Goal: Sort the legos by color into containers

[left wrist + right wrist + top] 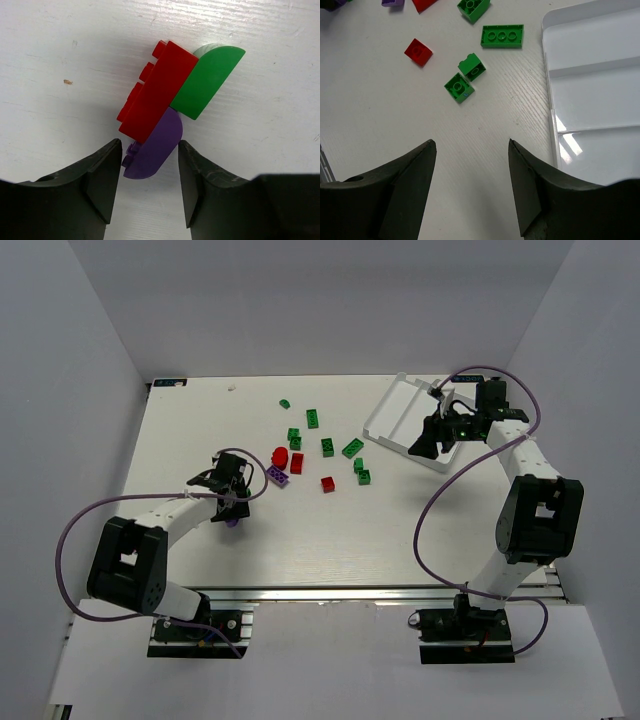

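In the left wrist view a joined clump lies on the table: a red brick [155, 90], a green half-round piece [207, 80] and a purple half-round piece [155, 145]. My left gripper [149, 156] is open, its jaws standing on either side of the purple piece with thin gaps. In the top view that gripper [232, 508] is left of the scattered legos. The white tray [400, 410] lies at the back right, its compartments bare where visible. My right gripper [472, 145] is open over bare table, at the tray's front rim [548, 60].
Loose legos lie mid-table: several green bricks [352, 448], a red round piece [281, 456], two red bricks [327, 484] and a purple brick [277, 476]. The right wrist view shows green bricks [502, 36] and a red one [418, 51] ahead. White walls enclose the table.
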`<state>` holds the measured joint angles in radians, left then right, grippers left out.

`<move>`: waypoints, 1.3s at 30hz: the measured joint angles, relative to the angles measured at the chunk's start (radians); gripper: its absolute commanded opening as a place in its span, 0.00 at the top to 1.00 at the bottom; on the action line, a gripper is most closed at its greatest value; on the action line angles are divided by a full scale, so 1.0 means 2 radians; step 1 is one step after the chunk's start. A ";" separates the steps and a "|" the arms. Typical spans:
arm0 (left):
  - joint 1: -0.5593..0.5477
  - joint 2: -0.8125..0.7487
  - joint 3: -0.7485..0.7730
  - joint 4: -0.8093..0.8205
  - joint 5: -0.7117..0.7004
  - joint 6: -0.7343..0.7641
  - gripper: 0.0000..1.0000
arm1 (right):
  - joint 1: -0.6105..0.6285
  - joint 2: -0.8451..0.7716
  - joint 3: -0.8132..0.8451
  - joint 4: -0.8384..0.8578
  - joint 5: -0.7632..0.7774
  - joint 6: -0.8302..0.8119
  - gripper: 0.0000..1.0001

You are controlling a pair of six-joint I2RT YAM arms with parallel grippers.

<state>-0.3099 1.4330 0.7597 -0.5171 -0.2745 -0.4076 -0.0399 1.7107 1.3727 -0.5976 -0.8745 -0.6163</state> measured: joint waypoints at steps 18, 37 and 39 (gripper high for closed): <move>-0.007 0.011 -0.004 0.033 -0.009 -0.022 0.58 | -0.001 0.000 0.000 -0.002 -0.002 0.002 0.35; -0.010 -0.052 -0.006 0.052 0.057 -0.027 0.83 | -0.002 0.000 0.000 -0.005 -0.012 0.004 0.38; -0.010 -0.072 -0.005 0.060 0.079 -0.031 0.84 | -0.002 0.000 0.000 -0.006 -0.014 0.008 0.41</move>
<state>-0.3294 1.2900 0.7490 -0.3981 -0.1169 -0.4698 -0.0437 1.7107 1.3727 -0.6094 -0.9024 -0.5995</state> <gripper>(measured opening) 0.389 0.620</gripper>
